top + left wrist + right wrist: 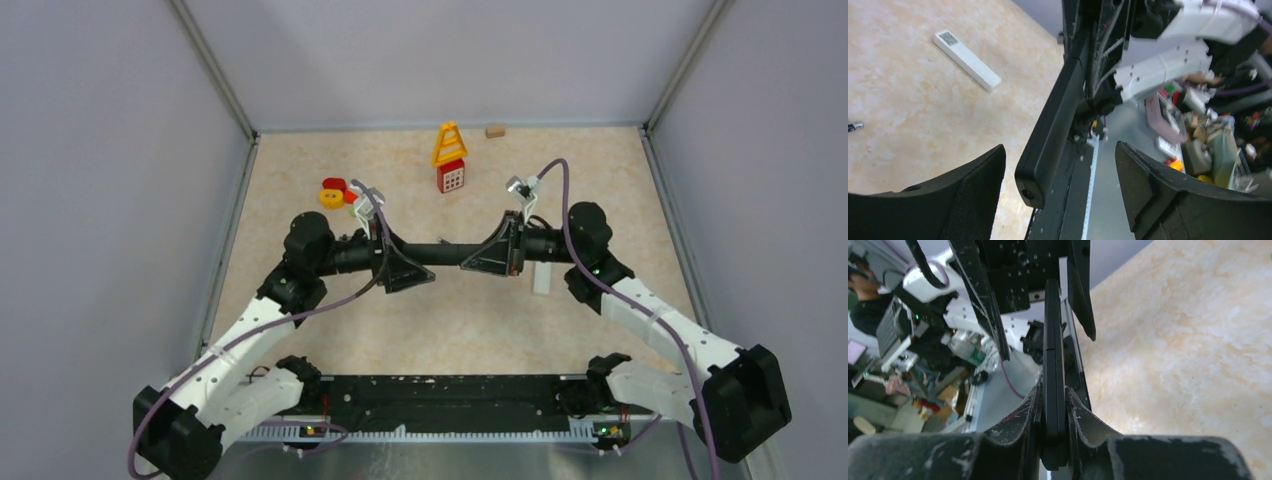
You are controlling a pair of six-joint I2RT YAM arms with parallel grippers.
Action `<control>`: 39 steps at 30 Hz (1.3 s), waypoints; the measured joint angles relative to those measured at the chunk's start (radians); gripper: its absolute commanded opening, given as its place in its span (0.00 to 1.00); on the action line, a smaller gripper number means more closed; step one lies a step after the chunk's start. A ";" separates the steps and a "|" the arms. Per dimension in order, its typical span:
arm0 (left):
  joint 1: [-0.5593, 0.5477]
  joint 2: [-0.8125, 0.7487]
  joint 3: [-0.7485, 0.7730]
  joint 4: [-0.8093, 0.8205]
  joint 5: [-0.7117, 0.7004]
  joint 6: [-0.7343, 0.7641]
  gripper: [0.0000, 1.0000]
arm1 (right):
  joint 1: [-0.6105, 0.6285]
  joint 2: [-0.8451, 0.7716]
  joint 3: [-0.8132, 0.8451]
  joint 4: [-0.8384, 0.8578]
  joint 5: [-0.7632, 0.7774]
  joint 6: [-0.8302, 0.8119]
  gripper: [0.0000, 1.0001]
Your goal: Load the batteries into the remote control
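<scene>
Right gripper (1053, 407) is clamped on one end of the black remote (1053, 355), pads pressed flat against both faces. Left gripper (1060, 150) stands spread wide, and the remote's other end sits between its fingers with a gap on each side. One battery (854, 126) lies on the table (908, 110), well outside the left jaws, and a white remote (967, 60) lies beyond it.
</scene>
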 measured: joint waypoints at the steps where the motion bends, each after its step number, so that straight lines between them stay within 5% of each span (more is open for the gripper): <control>1: 0.000 0.000 -0.021 0.070 -0.027 -0.054 0.82 | 0.000 0.001 -0.009 0.035 0.017 0.030 0.00; 10: 0.000 0.053 -0.242 0.578 -0.291 -0.494 0.81 | 0.005 0.094 -0.122 0.417 0.220 0.365 0.00; 20: -0.011 0.083 -0.274 0.806 -0.460 -0.649 0.72 | 0.064 0.179 -0.128 0.549 0.337 0.476 0.00; 25: -0.015 0.127 -0.283 0.857 -0.497 -0.684 0.44 | 0.093 0.250 -0.128 0.611 0.363 0.536 0.00; 29: -0.019 0.142 -0.299 0.862 -0.525 -0.690 0.02 | 0.101 0.278 -0.138 0.663 0.377 0.579 0.00; 30: -0.019 0.143 -0.303 0.865 -0.526 -0.706 0.00 | 0.101 0.278 -0.141 0.664 0.381 0.580 0.03; 35: -0.026 0.125 -0.305 0.816 -0.550 -0.686 0.00 | 0.106 0.283 -0.168 0.656 0.411 0.574 0.63; 39: -0.026 0.084 -0.305 0.717 -0.585 -0.628 0.00 | 0.105 0.281 -0.252 0.615 0.463 0.560 0.73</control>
